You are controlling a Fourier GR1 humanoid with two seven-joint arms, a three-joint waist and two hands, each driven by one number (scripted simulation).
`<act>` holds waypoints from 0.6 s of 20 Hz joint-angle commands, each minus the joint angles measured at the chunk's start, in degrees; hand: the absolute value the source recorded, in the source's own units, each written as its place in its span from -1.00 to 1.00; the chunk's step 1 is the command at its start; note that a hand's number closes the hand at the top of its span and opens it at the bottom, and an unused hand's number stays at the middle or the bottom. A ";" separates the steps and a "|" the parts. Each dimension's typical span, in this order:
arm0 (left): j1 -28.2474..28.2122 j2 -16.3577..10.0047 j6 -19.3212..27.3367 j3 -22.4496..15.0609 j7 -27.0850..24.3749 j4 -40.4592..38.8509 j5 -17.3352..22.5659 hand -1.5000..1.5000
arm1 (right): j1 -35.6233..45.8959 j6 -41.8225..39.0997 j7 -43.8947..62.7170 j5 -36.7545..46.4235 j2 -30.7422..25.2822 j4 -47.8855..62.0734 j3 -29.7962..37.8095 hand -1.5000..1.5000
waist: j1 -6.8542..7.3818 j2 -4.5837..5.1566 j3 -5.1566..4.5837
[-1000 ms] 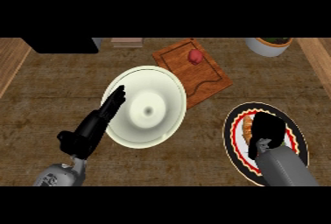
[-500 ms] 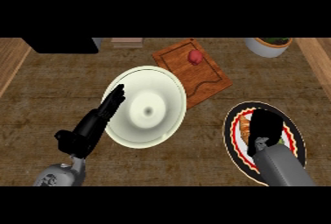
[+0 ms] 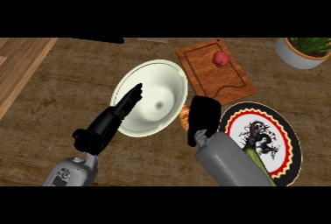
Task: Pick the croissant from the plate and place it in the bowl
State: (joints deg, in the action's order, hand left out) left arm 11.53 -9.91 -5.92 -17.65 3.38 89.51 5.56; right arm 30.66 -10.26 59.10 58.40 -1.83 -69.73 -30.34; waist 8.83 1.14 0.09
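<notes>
- the cream bowl (image 3: 169, 83) sits on the wooden counter (image 3: 71, 83) near the middle of the view, and as far as i can see nothing lies inside it.
- the left hand (image 3: 113, 118) lies over the bowl's left side with its fingers straight and together, pointing up across the rim; it holds nothing.
- the right hand (image 3: 203, 116) is just right of the bowl, between it and the plate (image 3: 290, 131), with its fingers curled down.
- the croissant (image 3: 185, 117) shows only as a thin orange-brown sliver at the left edge of that right hand, which is wrapped round it. it sits beside the bowl's right rim, off the plate and not in the bowl.
- the plate is black with a red and white ring and a dark pattern in its centre; the grey right forearm covers its lower left part, and a yellow-green item partly shows on the plate beside the forearm.
- behind the bowl and plate a wooden cutting board (image 3: 213, 83) carries one small red item (image 3: 220, 58) near its far end.
- a pale pot with a green plant (image 3: 301, 54) stands at the top right corner.
</notes>
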 commanded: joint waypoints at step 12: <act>2.76 1.24 -0.48 -0.88 0.78 -2.84 -0.71 0.00 | 26.84 15.56 21.58 6.30 1.78 -1.75 -3.93 1.00 | 0.34 -0.90 -0.25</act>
State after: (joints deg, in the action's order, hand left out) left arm 13.82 -8.56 -6.45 -18.83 4.10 87.51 5.08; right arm 51.86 -1.79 67.45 63.06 -0.88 -70.37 -34.95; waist 10.26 0.42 -0.17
